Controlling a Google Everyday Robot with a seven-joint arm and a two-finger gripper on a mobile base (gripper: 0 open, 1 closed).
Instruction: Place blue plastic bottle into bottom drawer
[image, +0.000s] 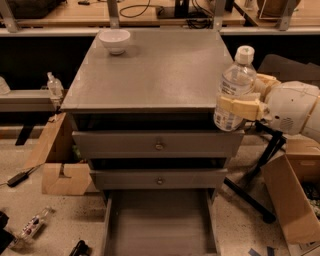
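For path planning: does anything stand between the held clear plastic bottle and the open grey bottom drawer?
Nothing visible does. The gripper holds the clear blue-labelled plastic bottle off the grey cabinet's front corner; the grey bottom drawer stands open lower down.

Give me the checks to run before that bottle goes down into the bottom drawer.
1. Grip: gripper closed around the blue plastic bottle at its label: ok.
2. Bottle upright, cap on: ok.
3. Bottom drawer pulled out, visible floor bare: ok.
4. Bottle above the drawer opening: not ok; it hangs at the right front corner of the cabinet, higher than the drawer and to its right.
5. Upper drawers pushed in, not covering the bottom one: ok.
6. Room for the gripper between the drawer's side walls: cannot tell.
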